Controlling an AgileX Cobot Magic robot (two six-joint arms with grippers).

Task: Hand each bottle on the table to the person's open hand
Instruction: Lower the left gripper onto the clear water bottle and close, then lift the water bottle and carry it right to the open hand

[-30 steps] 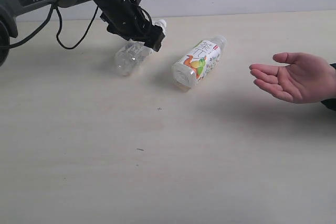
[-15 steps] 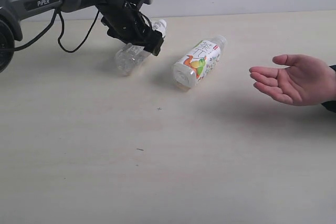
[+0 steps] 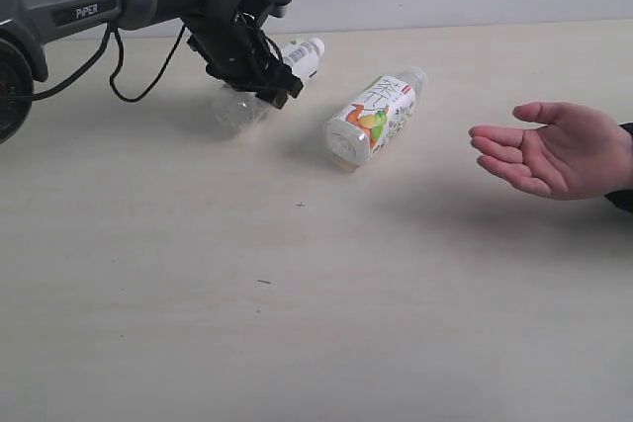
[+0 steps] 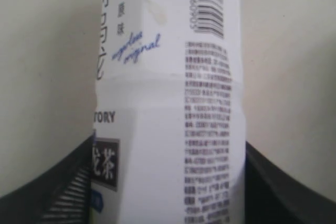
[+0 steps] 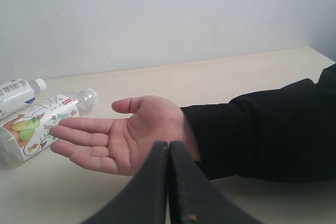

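The left gripper [image 3: 265,81] is coming in tighter now. A second ago it was hanging wider over the white-capped bottle [image 3: 300,54], and now its dark fingers [image 4: 52,192] are pinching the label from both flanks, with no strip of table showing between them and the plastic. The bottle is answering the squeeze: its neck end is swinging out from behind the gripper and the printed label is coming into sight. To my eye that means the grasp is just taking hold, and the lift and carry are yet to come.

The bottle is lying flat on the table [image 3: 316,294], over at the far left side. Its long axis is running diagonally in the exterior view, cap toward the back and the person's side, clear base toward the arm. It is roughly parallel to the fruit-label bottle [image 3: 371,118] lying near it. The jaws are crossing that axis squarely, around mid-body — a sound place to hold a cylinder.

The person's open hand [image 3: 554,150] is waiting palm up at the right edge, well apart from both bottles, so a long reach across is looming.

The right gripper [image 5: 169,150] is idling just in front of that hand, fingers pressed together and holding nothing.
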